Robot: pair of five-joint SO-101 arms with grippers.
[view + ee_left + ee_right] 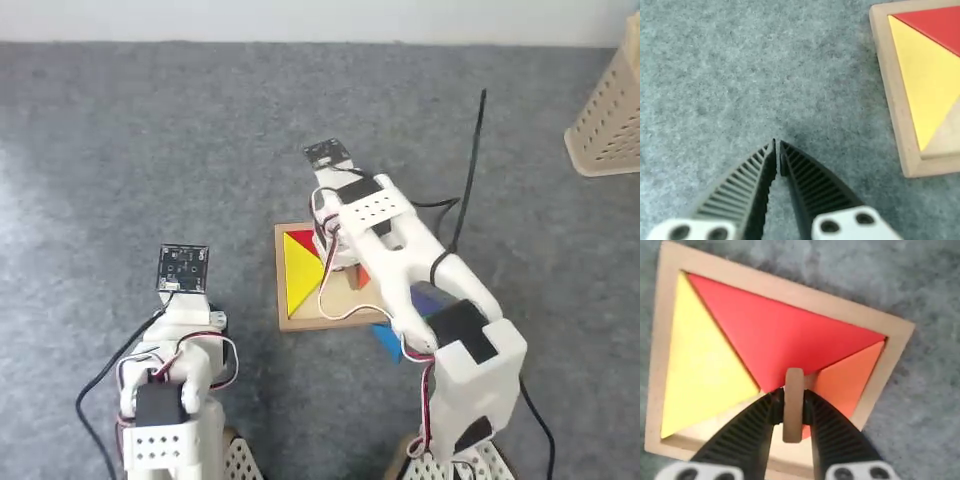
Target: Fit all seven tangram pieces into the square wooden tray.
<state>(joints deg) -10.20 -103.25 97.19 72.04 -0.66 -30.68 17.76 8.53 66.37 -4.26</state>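
The right end effector [791,396] grips a piece [793,412] on edge over the middle of the tray [892,331]. The tray lies on the grey worktop [150,130] ahead of the two arms, nearer the right one. The jaws clamp the piece's flat faces, so only its pale wooden rim shows, and its colour and outline cannot be told. Its long axis runs roughly near to far, in line with the arm's reach, and it stands upright rather than flat.

Three pieces lie flush in the tray: a yellow triangle [700,365] on the left, a red triangle [785,335] along the far side and an orange parallelogram [845,380] on the right. Their points meet just under the held piece. The tray's bare floor lies on the near side of that meeting point. The coming move therefore likely turns on bringing the piece nearward and laying it flat into that gap.

A blue piece [386,340] and a purple piece [430,296] sit on the worktop off the tray's near right corner, partly under the right arm. The left end effector [777,146] hangs closed and empty over the worktop left of the tray, the farther of the two from the work.
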